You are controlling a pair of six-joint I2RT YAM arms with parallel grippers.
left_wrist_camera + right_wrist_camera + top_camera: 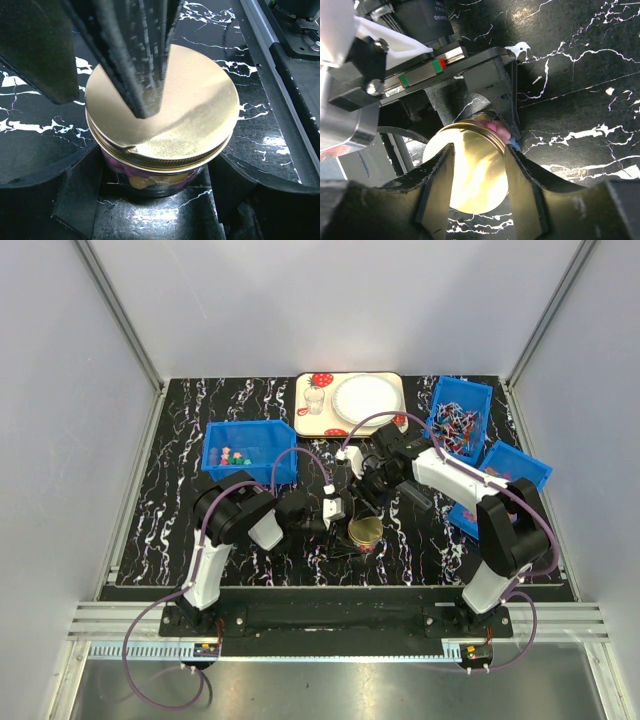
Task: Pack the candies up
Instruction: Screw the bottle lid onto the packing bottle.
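We see a glass jar (155, 176) standing on the black marbled table (170, 500), near the front edge and about midway between the two arms. A gold lid (200, 110) sits on top of it. Through the glass just under the rim we make out the candies (135, 182), pink, purple and yellow, filling the jar to the top. The right wrist view catches a pink one and a blue one at the lid's edge.

The left gripper (159, 205) comes in low from the left and is clamped on the jar's body, with one of its dark fingers (75, 195) against each side of the glass. The right gripper (478, 167) reaches down from the far right onto the lid. From its own camera the two fingers straddle the gold disc. The left wrist view, though, shows one tip over the lid's top and the other off its left edge, so we cannot tell whether it is pinching the lid or is parted just above it.

Farther back on the left, a blue bin (250, 426) holds a few loose candies (232, 454). At the far right a second blue bin (462, 381) holds thin red, blue and white sticks, and a third blue bin (520, 462) lies beside it, partly behind the right arm. A tray (305, 420) with a white plate (362, 400) sits far centre.
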